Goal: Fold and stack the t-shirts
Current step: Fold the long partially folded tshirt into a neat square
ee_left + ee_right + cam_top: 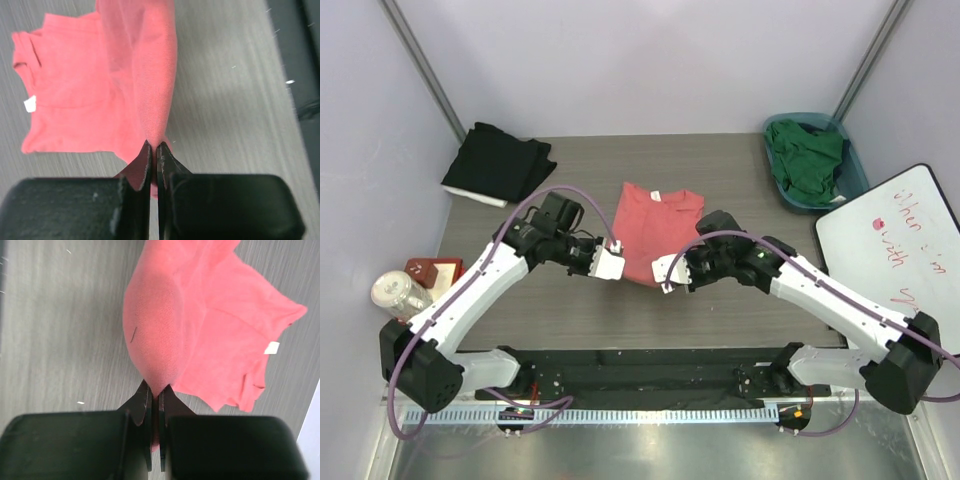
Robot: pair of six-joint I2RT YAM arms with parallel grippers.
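The coral-pink t-shirt (655, 225) lies mid-table, collar and small white tag (658, 195) at the far end. My left gripper (613, 262) is shut on its near-left edge, and the pinched cloth (150, 75) rises from the table. My right gripper (670, 282) is shut on the near-right edge, with the cloth (155, 340) bulging up from the jaws. The near hem is lifted between both grippers. The black t-shirt (498, 163) lies folded at the far left. The dark green t-shirt (809, 158) is bundled in the teal basket (856, 176).
The teal basket stands at the far right. A whiteboard (892, 250) lies at the right edge. A clear jar (398, 293) and a small red-brown box (432, 270) sit at the left edge. Grey walls enclose the table.
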